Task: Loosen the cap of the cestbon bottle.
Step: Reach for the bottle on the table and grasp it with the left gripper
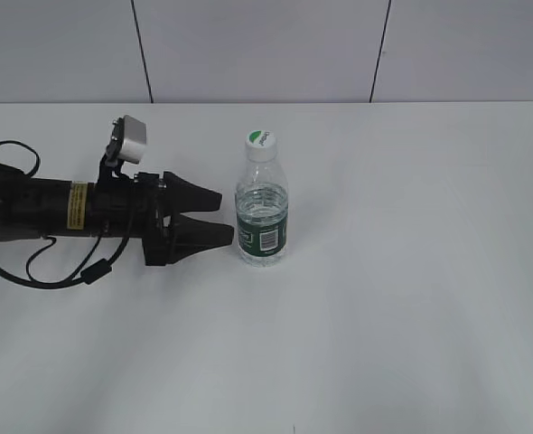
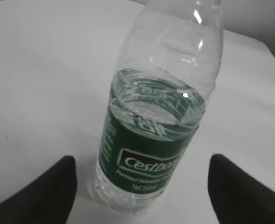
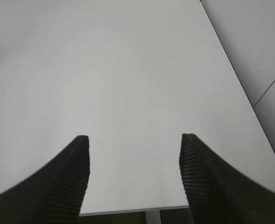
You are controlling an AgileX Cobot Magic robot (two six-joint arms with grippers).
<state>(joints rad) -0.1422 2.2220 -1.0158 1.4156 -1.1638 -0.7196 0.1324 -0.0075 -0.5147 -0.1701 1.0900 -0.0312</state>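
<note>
The cestbon bottle [image 1: 263,217] stands upright on the white table, clear plastic with a dark green label and some water inside. Its white cap [image 1: 260,143] with a green mark sits on top. My left gripper [image 1: 226,218] is open, lying low just left of the bottle with its two black fingertips short of the label. In the left wrist view the bottle [image 2: 151,140] fills the middle, between and beyond the open left gripper [image 2: 142,186]; the cap is out of that view. My right gripper [image 3: 135,158] is open and empty over bare table; it does not show in the exterior view.
The white table [image 1: 411,289] stretches right and forward of the bottle. A grey panelled wall [image 1: 266,45] stands behind the table's back edge. A black cable [image 1: 59,271] loops on the table by the left arm. The right wrist view shows the table's edge [image 3: 133,210].
</note>
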